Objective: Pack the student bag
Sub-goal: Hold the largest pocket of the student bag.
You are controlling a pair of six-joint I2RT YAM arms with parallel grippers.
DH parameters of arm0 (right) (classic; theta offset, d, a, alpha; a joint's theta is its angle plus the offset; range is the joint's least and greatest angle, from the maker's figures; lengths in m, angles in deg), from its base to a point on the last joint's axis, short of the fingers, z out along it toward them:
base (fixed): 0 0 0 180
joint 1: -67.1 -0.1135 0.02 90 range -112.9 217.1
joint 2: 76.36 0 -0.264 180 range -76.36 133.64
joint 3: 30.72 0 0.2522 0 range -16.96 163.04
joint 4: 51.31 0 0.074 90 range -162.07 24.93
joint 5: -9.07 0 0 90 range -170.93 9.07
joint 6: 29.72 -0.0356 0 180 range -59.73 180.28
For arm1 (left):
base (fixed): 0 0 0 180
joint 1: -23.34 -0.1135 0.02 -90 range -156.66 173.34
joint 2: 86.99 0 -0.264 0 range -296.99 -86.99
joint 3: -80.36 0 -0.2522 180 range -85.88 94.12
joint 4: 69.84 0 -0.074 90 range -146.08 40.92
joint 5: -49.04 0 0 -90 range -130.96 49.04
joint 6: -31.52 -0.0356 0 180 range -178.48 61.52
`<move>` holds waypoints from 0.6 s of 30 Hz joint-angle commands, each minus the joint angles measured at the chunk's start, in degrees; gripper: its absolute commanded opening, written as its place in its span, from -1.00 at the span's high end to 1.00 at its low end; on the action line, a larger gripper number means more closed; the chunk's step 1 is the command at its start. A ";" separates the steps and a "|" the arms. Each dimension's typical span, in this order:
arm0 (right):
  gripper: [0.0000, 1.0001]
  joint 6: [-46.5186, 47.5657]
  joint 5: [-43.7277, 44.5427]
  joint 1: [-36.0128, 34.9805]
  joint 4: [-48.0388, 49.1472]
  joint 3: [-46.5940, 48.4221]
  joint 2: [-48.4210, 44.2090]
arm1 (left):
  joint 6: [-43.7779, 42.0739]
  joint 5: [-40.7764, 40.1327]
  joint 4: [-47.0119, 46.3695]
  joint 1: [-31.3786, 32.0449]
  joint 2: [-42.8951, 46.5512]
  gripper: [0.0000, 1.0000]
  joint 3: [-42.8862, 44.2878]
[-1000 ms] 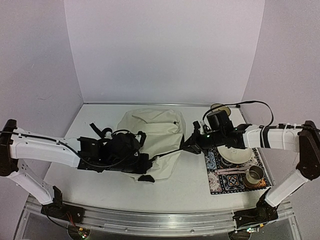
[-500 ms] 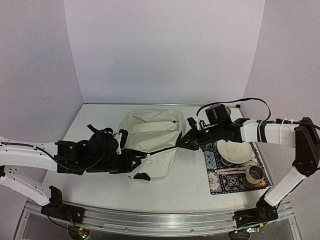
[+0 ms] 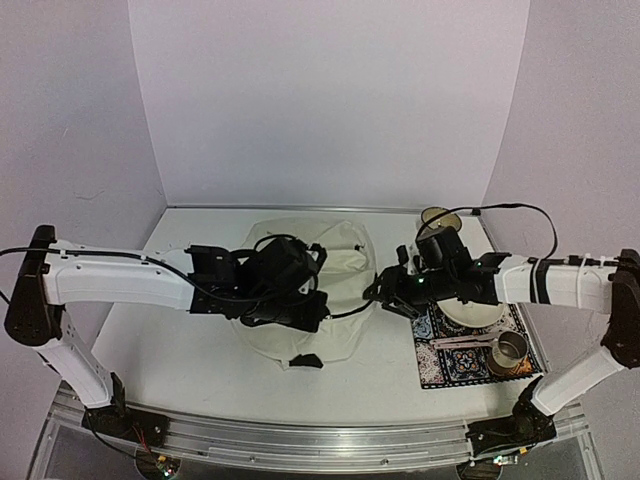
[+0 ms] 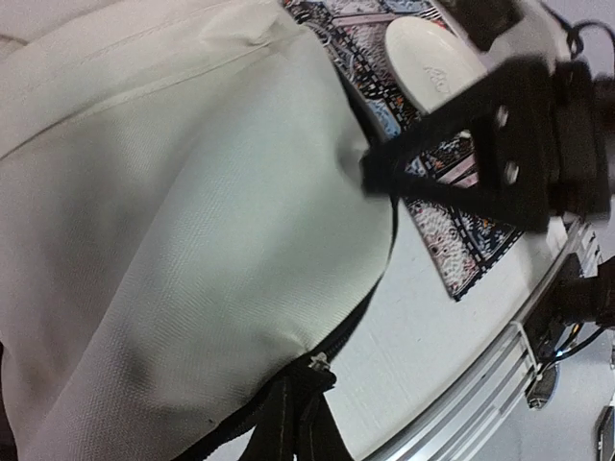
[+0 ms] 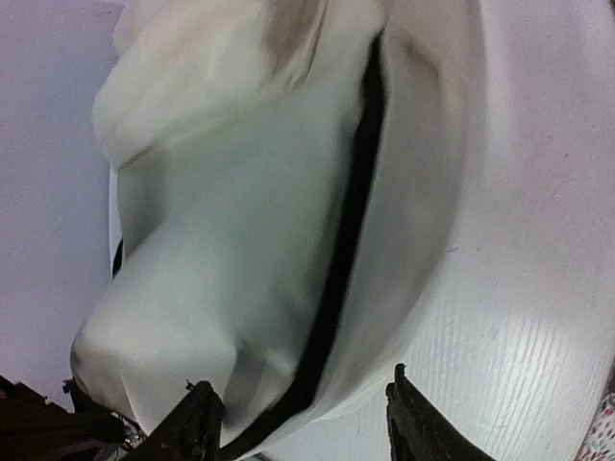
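Note:
The student bag (image 3: pixel 335 262), cream fabric with black zippers, lies in the middle of the table. My left gripper (image 3: pixel 312 303) rests on its near part. In the left wrist view the left gripper (image 4: pixel 312 382) is shut on the black zipper pull at the bag's (image 4: pixel 173 240) edge, beside the metal slider (image 4: pixel 316 362). My right gripper (image 3: pixel 380 292) is at the bag's right edge. In the right wrist view the right gripper (image 5: pixel 306 411) is open, its fingers (image 5: pixel 197 423) wide apart on either side of the bag's (image 5: pixel 240 240) black zipper line, not pinching it.
Right of the bag lies a patterned mat (image 3: pixel 437 368) with a white plate (image 3: pixel 478 308), a metal cup (image 3: pixel 510 350) and cutlery (image 3: pixel 465 342). A round container (image 3: pixel 437 215) stands at the back right. A black buckle (image 3: pixel 308 360) trails from the bag's near edge.
The right gripper has opened and let go of the bag's edge. The left arm has swung right and farther in, and the bag has shifted with it.

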 commanded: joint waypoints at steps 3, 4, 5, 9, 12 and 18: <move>-0.41 -8.32 5.61 -4.23 7.61 -4.80 -3.79 | -8.87 1.14 -1.41 -0.58 -5.35 1.00 11.92; -0.46 -9.10 6.27 -4.54 8.31 -5.18 -4.15 | -9.05 1.23 -1.41 -0.68 -5.87 1.00 12.10; -0.49 -9.85 6.94 -4.65 8.77 -5.54 -4.37 | -8.96 1.68 -1.42 -0.80 -6.33 1.00 12.16; -0.53 -12.19 7.72 -4.77 11.07 -6.30 -4.69 | -7.99 3.32 -1.39 -0.91 -7.48 1.00 11.36; -0.53 -14.36 6.48 -4.81 12.88 -6.58 -4.51 | -7.10 4.01 -1.55 -0.92 -7.56 1.00 10.63; -0.21 -15.27 6.13 -4.93 11.67 -7.10 -2.78 | -6.54 5.40 -2.70 -0.89 -7.52 1.00 9.01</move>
